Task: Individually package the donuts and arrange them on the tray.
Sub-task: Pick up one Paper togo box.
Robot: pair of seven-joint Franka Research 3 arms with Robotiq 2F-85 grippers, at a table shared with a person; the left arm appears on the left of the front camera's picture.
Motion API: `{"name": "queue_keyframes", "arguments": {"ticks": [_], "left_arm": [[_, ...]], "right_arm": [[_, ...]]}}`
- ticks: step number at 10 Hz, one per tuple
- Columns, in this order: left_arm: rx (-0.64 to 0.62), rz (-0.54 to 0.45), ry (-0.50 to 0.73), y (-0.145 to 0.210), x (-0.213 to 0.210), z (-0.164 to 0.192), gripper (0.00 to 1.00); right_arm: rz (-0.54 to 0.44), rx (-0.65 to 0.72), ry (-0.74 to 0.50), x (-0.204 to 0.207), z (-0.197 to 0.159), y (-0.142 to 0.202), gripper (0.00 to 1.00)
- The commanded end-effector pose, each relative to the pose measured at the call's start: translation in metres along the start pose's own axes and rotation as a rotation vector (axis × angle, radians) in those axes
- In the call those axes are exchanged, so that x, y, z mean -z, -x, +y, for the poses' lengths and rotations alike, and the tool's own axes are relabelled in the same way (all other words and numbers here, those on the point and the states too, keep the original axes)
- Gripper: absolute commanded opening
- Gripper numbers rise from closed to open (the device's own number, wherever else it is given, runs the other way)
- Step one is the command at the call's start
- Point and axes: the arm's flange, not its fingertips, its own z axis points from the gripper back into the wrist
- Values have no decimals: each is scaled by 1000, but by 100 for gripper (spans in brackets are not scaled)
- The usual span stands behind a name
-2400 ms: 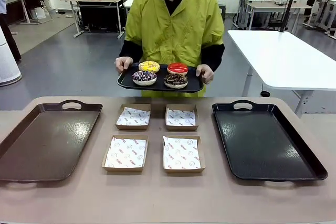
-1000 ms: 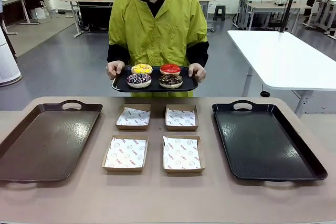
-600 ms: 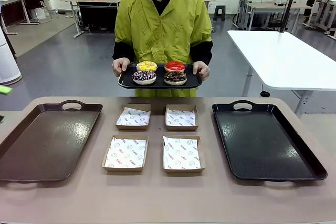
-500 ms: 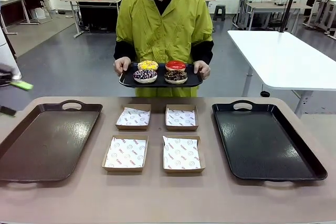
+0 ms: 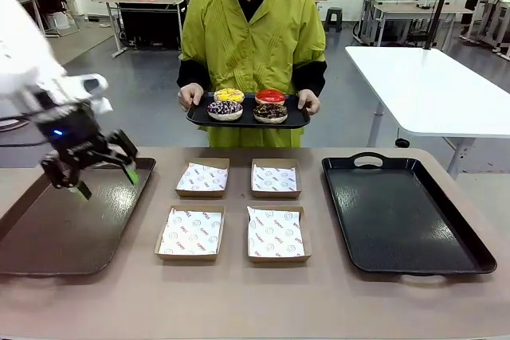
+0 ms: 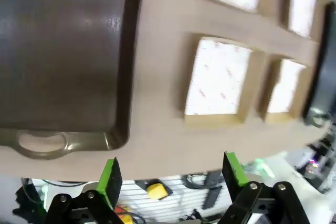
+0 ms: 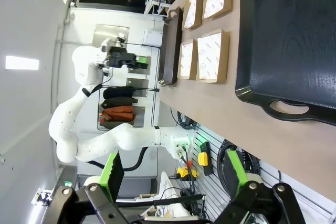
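Across the table a person holds a small black tray (image 5: 247, 123) with the four donuts: yellow-iced (image 5: 229, 95), red-iced (image 5: 270, 95), sprinkled chocolate (image 5: 225, 109) and dark chocolate (image 5: 270, 113). My left gripper (image 5: 106, 181) hangs open and empty above the near end of the brown tray (image 5: 48, 228). From the left wrist, the left gripper (image 6: 172, 177) looks down past that tray's handle (image 6: 39, 145). My right gripper (image 7: 174, 171) is open too, with nothing between its fingers, beside the large black tray (image 7: 294, 35).
Four shallow cardboard boxes lined with printed paper (image 5: 202, 177) (image 5: 276, 178) (image 5: 191, 232) (image 5: 276, 235) sit in a square mid-table. The large black tray (image 5: 406, 220) lies at the right. A white table (image 5: 430, 93) stands behind on the right.
My left arm has swung in from the left edge and now hovers over the brown tray. The person has shifted slightly right with the donut tray.
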Motion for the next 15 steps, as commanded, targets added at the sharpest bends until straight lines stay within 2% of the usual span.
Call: {"name": "queue_keyframes", "arguments": {"ticks": [1, 4, 7, 13, 14, 15], "left_arm": [[-5, 6, -115, -23, 22, -23, 100], [1, -56, -162, -40, 75, -44, 100], [75, -22, -150, -46, 108, -56, 100], [223, 2, -206, -32, 135, -75, 100], [260, 10, -213, -31, 136, -74, 58], [277, 18, -214, -30, 136, -74, 42]], "right_arm": [[-1, -8, -10, -1, 0, 0, 100], [-1, -8, -10, -1, 0, 0, 100], [-1, -8, -10, -1, 0, 0, 100], [-1, -8, -10, -1, 0, 0, 100], [-1, -8, -10, -1, 0, 0, 100], [-1, -8, -10, -1, 0, 0, 100]]}}
